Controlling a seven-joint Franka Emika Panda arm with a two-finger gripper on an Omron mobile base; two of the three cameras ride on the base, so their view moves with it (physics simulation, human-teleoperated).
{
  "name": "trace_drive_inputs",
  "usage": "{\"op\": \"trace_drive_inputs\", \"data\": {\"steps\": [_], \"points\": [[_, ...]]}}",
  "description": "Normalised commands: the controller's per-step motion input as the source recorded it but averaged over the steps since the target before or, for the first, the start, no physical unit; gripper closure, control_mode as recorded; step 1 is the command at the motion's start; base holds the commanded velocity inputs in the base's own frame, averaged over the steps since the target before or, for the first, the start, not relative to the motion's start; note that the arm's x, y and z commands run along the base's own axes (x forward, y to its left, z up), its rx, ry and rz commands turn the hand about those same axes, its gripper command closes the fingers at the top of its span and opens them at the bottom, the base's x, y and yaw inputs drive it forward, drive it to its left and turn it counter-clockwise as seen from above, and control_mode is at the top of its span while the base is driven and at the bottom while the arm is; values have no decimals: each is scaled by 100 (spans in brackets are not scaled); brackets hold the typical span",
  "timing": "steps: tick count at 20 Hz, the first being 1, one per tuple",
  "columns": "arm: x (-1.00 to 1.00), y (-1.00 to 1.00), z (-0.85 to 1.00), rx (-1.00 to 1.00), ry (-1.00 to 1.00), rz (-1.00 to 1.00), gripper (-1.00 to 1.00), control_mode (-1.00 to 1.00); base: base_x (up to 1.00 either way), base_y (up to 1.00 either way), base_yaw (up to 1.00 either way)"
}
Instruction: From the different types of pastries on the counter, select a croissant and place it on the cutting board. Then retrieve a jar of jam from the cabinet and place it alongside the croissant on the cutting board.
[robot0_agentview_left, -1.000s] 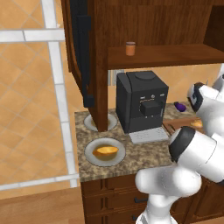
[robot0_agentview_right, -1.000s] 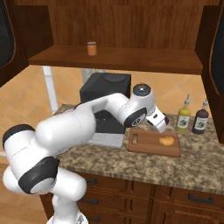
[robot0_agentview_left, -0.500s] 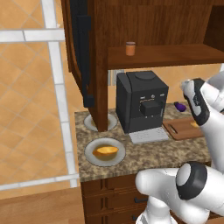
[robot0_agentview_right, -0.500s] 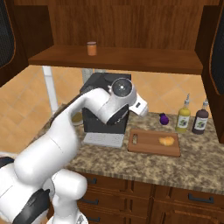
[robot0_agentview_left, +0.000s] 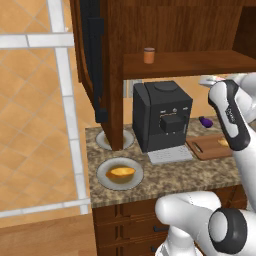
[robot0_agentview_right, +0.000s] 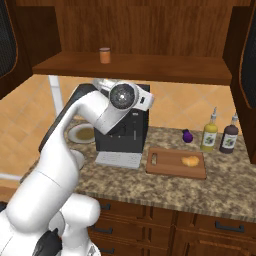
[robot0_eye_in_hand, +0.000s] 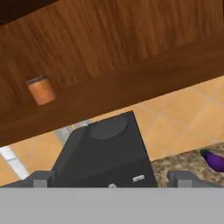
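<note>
Gripper (robot0_eye_in_hand: 112, 178): jaws spread wide, empty, raised above coffee machine (robot0_agentview_left: 162, 117), facing cabinet (robot0_agentview_right: 140, 30). Jam jar (robot0_agentview_right: 104, 55): upright on cabinet shelf, left part. Croissant (robot0_agentview_right: 190, 161): on cutting board (robot0_agentview_right: 167, 162), right half; oval pastry (robot0_agentview_left: 122, 173) on plate (robot0_agentview_left: 107, 167), counter (robot0_agentview_right: 165, 185) left.

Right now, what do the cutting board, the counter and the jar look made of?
Cutting board: reddish-brown wood by its colour, matte, darker raised edge. Counter: speckled grey-brown stone, likely granite, little sheen visible. Jar: orange-brown body with a darker lid; glass or plastic, too small to tell.
</note>
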Motion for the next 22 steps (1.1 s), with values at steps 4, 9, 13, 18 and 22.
{"op": "trace_drive_inputs", "data": {"steps": [4, 9, 13, 18, 22], "points": [[-1, 74, 73, -17, -14, 16, -100, -100, 0, 0, 0], [1, 72, 25, -16, -8, 7, -100, -100, 0, 0, 0], [6, 51, -1, -14, 3, -1, -100, -100, 0, 0, 0], [9, 25, -1, -2, 0, -6, -100, -100, 0, 0, 0], [21, 11, 0, 0, 0, -6, -100, -100, 0, 0, 0]]}}
